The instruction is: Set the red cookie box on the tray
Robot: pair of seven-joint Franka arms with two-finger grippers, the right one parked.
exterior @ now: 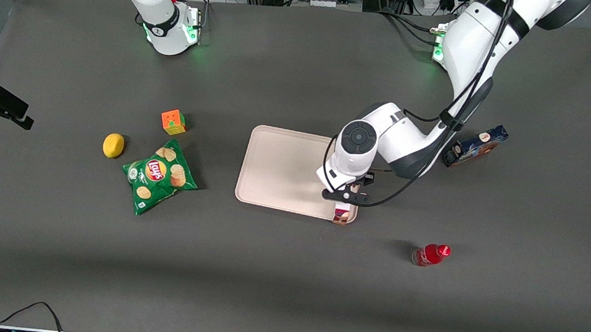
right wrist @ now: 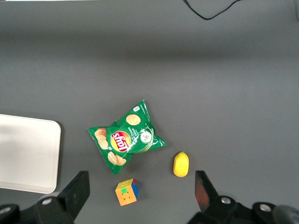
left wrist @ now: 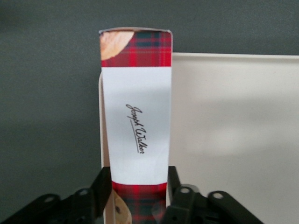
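Right now the gripper (left wrist: 138,198) is holding the red cookie box (left wrist: 136,116), with one black finger (left wrist: 103,186) pressed on each long side of it. The box sticks out from the gripper, and its white label faces the wrist camera. In the front view the gripper (exterior: 346,195) hangs over the corner of the tray (exterior: 279,167) that is nearest the front camera and toward the working arm's end, and only a small bit of the box (exterior: 342,214) peeks out under it. The box seems to sit right along the tray's edge, partly over the rim, so it is not fully on the tray yet. I think this is the putting-down step. Next, the box may need to slide a little more over the flat pink middle, then go down flat before the fingers let go. A small red bottle (exterior: 430,254) lies near the gripper on the table, closer to the front camera. A dark blue box (exterior: 475,145) lies farther from that camera.
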